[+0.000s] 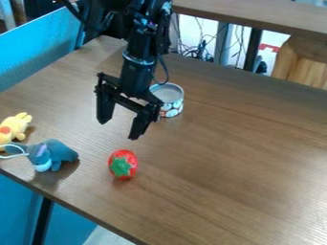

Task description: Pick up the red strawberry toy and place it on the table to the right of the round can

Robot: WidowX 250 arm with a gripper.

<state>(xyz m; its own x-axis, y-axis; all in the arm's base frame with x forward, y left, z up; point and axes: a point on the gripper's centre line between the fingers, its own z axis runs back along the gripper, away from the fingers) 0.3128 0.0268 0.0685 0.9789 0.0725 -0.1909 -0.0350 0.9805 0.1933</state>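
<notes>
End effector [120, 128]: empty, fingers apart, upper left of centre
Tomato [127, 160]: ungrasped on surface [230, 167], below
Can [171, 96]: upright, upper centre
Plush toys [59, 152]: far left

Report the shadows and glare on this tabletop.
Camera view: pale, streaky sheen toward the lower right of the wooden table; soft, dark shadow below the blue plush toy; smaller, fainter shadow at the lower edge of the red tomato.

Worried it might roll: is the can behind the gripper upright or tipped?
Upright: the can shows its round end on top, patterned side below.
</notes>
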